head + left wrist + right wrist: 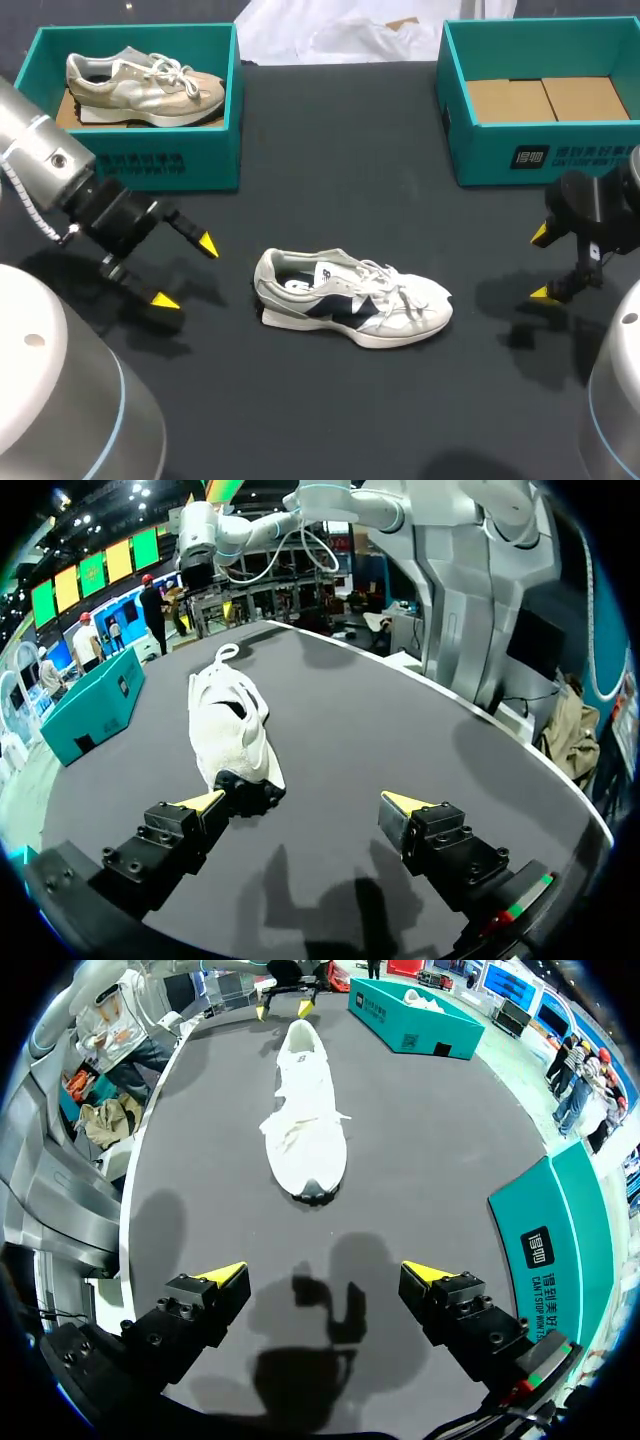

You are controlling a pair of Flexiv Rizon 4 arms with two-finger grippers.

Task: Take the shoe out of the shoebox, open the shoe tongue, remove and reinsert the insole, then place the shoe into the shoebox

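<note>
1. Writing first: both teal shoeboxes have black print on their front walls, and the loose shoe has a dark mark on its side and a small label on the insole. I'm not spelling any of it out.
2. The shoe (pixel 352 308) is white with navy panels. It sits on its sole on the dark table (pixel 330 180), about mid-table, between the two arms and outside both boxes.
3. Its long axis runs side to side across the table. The heel points at the left arm and the toe at the right arm. The laces are tied and flop over the top.
4. The left shoebox (pixel 140 160) at the back holds a beige shoe (pixel 145 85). The right shoebox (pixel 530 150) at the back shows a brown cardboard floor (pixel 545 98).
5. The left gripper (pixel 185 272) hangs near the heel with its fingers spread wide and nothing between them. In its wrist view the heel is just ahead of one tip, not touching.
6. The right gripper (pixel 541 264) is past the toe and well apart from it. Its jaws are spread too and hold nothing.
7. Nothing sits between either gripper and the shoe, just bare tabletop with their shadows on it.
</note>
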